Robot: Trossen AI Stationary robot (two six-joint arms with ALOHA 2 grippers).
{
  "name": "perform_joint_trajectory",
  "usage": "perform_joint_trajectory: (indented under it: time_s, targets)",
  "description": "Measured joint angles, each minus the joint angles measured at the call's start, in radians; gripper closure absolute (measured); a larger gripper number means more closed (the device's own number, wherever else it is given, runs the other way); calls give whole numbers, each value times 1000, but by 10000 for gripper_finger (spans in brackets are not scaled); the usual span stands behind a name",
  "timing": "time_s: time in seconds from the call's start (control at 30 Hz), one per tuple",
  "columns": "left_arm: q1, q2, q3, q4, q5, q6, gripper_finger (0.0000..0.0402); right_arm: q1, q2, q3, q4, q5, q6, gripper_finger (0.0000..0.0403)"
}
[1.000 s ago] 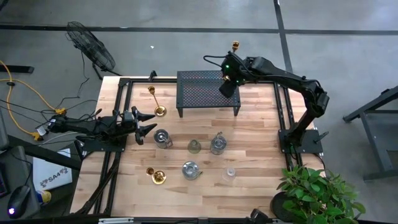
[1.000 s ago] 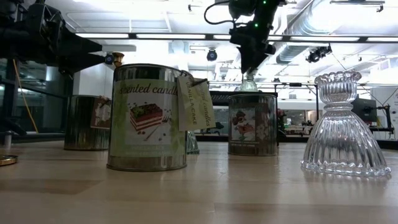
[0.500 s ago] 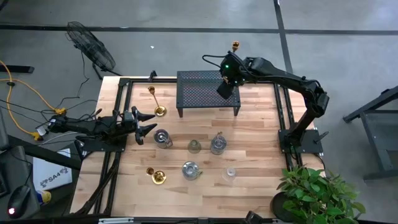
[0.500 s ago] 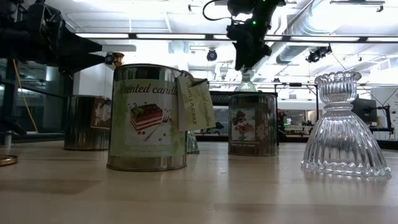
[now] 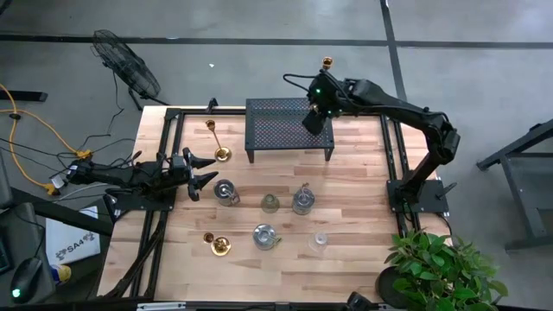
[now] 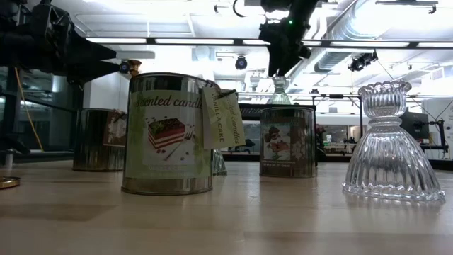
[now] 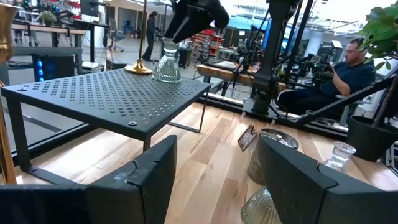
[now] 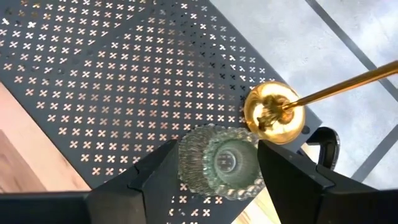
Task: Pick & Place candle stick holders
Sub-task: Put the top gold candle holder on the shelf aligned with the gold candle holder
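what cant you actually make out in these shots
- Glass holder on the mesh stand: in the high view the right gripper covers it.
- Gold holder beside it: stem cut off by the right wrist view's edge.
- Left gripper: its fingers block the left wrist view's table.
- Low view: candle tins hide the table behind.

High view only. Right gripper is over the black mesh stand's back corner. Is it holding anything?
Observer: No. The right wrist view shows the right gripper open, with a short ribbed clear glass holder standing on the black perforated metal stand between its fingers.
Operator: Upright? Anything crowding it?
Observer: Upright in the left wrist view. The round base of a tall gold stick holder sits close beside it; I can't tell whether they touch. The left gripper waits open at the table's left side.
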Motion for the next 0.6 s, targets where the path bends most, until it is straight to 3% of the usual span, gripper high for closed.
perform_joint_trajectory:
  time_s: [0.37,0.6]
  targets:
    - [0,0,0,0,0,0,183,0,-55,0,-3,56,50,190]
    - [0,0,0,0,0,0,183,9,-129,1,-102,49,158,190]
